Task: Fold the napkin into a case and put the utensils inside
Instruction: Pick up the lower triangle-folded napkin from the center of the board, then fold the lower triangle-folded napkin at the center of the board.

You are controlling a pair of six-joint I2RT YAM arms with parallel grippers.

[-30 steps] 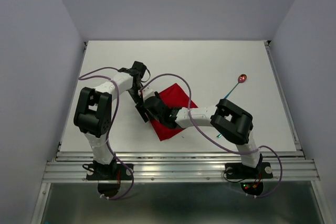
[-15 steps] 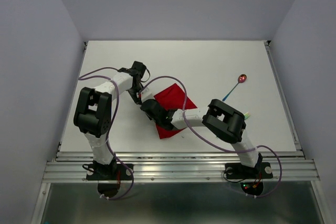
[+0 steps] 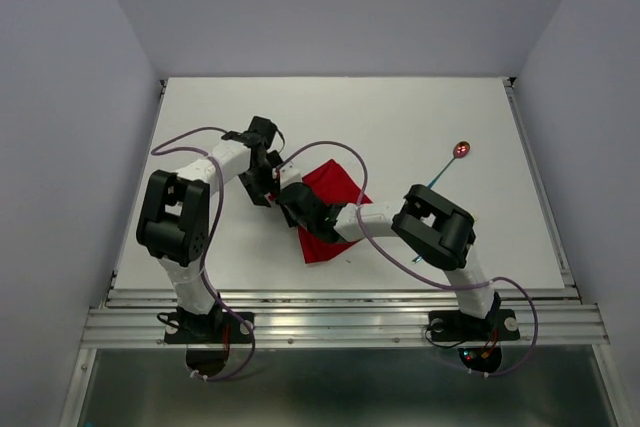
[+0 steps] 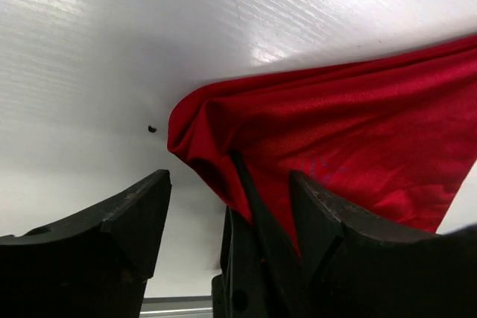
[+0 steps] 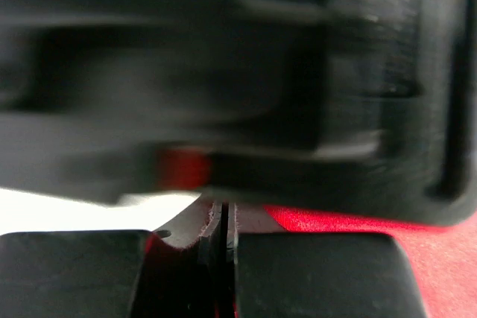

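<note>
The red napkin [image 3: 335, 215] lies crumpled on the white table between both arms, and it fills the right half of the left wrist view [image 4: 343, 124]. My left gripper [image 3: 263, 187] [image 4: 229, 180] stands open over the cloth's left corner, one finger on each side of it. My right gripper [image 3: 292, 203] [image 5: 223, 223] is shut on that corner's fold. Its closed black fingers [image 4: 250, 258] show between the left jaws. The spoon [image 3: 460, 150] with its shiny red bowl lies far right on the table. The fork is hidden by the right arm.
The dark, blurred body of the left gripper [image 5: 223, 87] fills the right wrist view just ahead of the shut fingers. Purple cables [image 3: 330, 152] loop over the napkin area. The table's metal front rail [image 3: 340, 297] runs just behind the arm bases.
My left gripper has opened and let go of the napkin's corner. My right gripper has moved left to that corner and shut on it.
</note>
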